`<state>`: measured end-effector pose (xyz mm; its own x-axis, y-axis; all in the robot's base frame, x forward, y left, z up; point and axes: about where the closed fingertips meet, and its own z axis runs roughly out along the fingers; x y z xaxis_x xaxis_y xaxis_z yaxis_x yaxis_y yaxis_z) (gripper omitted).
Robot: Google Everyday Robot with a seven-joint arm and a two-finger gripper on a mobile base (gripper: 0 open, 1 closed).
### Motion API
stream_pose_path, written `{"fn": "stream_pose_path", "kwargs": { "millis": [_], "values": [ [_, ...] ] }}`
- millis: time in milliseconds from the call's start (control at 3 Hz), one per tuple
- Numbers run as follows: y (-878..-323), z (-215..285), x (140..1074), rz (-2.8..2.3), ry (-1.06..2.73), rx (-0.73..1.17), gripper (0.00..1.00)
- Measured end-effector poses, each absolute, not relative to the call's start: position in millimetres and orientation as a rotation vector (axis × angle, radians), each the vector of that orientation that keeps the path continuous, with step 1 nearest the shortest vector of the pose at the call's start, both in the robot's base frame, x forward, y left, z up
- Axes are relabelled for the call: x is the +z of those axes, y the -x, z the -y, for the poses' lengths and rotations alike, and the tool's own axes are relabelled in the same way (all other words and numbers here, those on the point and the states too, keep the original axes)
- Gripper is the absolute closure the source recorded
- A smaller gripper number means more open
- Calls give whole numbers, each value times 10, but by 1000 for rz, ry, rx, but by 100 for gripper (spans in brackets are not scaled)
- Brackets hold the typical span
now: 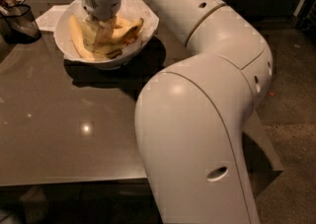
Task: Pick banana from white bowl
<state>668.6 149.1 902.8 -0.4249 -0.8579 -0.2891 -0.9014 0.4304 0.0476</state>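
Banana (75, 38) lying in the white bowl (114, 63), curved along the left inner wall, pale yellow, with further yellow, brown-flecked banana pieces (126, 29) heaped beside it to the right. Largest in view: bulky cream-white robot arm (197, 134), filling the right and lower middle, bending at a broad elbow and reaching up and left to the bowl, small dark round holes dotted along its shell. Beneath it, glossy grey-brown desk (54, 134), showing one small bright glint of light and the dark shadow of bowl and arm. Bowl standing toward the far left part of the desk, deep and round, lined with crinkled white paper (144, 15) rising above the rim. Hand (100, 31) lowered straight down into the middle of the bowl, tip buried among the banana pieces and touching them, just right of the long banana; spread or pressed together, impossible to tell. Left of the bowl and apart from it, dark mesh holder (19, 20) at the frame edge. Between holder and bowl, flat white sheet (49, 17) on the desk, any print on it too small to read.
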Motion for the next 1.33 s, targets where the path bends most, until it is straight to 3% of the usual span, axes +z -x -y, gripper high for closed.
{"fn": "stream_pose_path", "kwargs": {
  "millis": [333, 1333],
  "values": [
    [-6686, -1492, 9028, -2462, 1541, 288, 100],
    [-6741, -1557, 9305, -2379, 1506, 349, 100]
  ]
}}
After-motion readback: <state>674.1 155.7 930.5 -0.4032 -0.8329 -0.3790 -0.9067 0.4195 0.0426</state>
